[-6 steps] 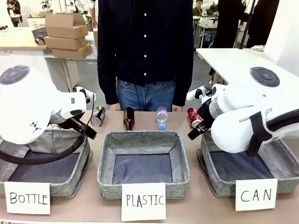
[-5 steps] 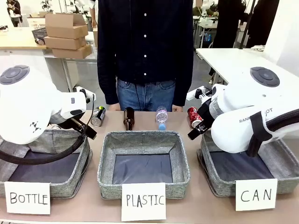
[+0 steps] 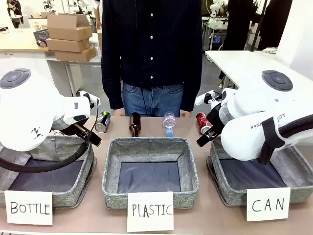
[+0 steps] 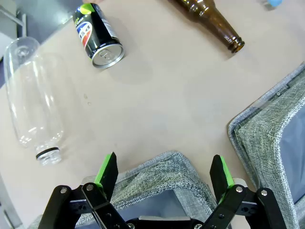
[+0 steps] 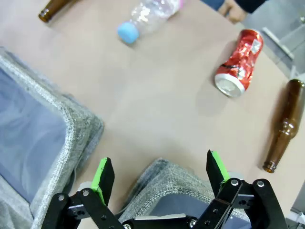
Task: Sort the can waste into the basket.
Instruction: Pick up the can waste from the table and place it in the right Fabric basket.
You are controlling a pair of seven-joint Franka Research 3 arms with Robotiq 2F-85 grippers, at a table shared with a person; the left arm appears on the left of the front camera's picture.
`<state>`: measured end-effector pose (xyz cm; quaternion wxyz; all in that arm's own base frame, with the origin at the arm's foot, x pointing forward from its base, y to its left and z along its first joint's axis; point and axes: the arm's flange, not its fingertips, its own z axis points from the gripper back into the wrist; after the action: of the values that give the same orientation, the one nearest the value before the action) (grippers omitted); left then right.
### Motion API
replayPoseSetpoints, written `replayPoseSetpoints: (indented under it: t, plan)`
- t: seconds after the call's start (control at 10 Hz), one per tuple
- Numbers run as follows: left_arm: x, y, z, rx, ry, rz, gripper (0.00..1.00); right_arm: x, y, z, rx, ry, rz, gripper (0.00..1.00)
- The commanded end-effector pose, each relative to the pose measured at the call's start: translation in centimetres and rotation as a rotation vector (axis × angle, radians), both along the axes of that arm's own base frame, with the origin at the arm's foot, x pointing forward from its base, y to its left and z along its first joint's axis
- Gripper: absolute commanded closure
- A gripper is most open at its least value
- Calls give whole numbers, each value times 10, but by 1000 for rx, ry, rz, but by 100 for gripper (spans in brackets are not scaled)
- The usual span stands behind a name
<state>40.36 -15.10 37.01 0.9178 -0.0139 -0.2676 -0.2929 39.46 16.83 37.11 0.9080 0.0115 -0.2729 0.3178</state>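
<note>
The red dented metal can lies on its side on the tan desk near the far edge, just beyond the rectangular grey fabric basket signed "CAN" and outside it. A brown glass bottle lies near it on one side and a clear plastic bottle with a blue cap on the other. The black metal can with coloured marks also lies on its side, well apart toward the desk's left end, between a capless clear plastic bottle and a second brown glass bottle. The right tool hangs above the far rim of the "CAN" basket, its green-padded fingers spread wide with nothing between them. The left tool is likewise wide open and empty, above the far rim of the grey basket signed "BOTTLE". A person in a dark shirt stands at the far side
</note>
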Motion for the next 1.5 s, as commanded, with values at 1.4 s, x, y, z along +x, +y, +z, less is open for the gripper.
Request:
replayPoseSetpoints:
  t: [1.4]
  plan:
    - [-68, 64, 227, -525, 309, -414, 0, -93, -56, 209, 451, -22, 57, 0]
